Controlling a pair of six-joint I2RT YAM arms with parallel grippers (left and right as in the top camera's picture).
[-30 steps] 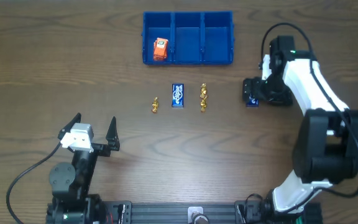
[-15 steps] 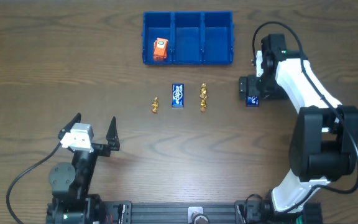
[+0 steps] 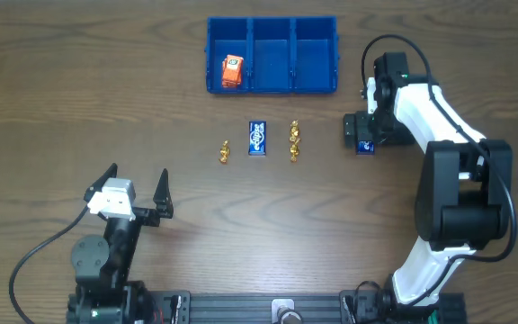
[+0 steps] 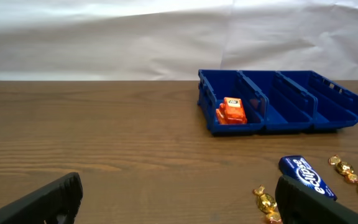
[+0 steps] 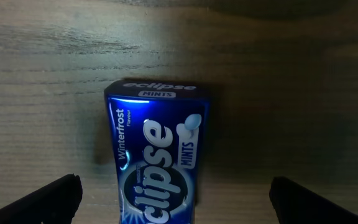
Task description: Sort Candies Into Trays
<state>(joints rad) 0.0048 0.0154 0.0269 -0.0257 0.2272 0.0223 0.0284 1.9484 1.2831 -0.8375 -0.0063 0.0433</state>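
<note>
Nearest you on the left, the left gripper [image 3: 138, 173] sits parked with its fingers spread wide and nothing in them, well apart from all the candy, so forget that arm for this one. Farther out there's a row across the middle of the table: a gold candy [image 3: 225, 151], a blue pack [image 3: 257, 138], a little stack of gold candies [image 3: 295, 139], and at the right end the mint box [image 5: 157, 162]. That box is what matters. Your right gripper [image 5: 174, 186] is right over it, jaws open and empty, one finger off each long side with table showing on both. The box's long axis runs straight between the fingers, so a close would pinch across the narrow width, which I'd say is what you want. It looks a touch off centre between the fingers, nothing serious. I can't tell how high the fingertips are above the table, so I'd guess you need to drop before closing. Farthest out is the tray [image 3: 272, 20], left of the box, with an orange candy [image 3: 232, 70] in its left compartment.
</note>
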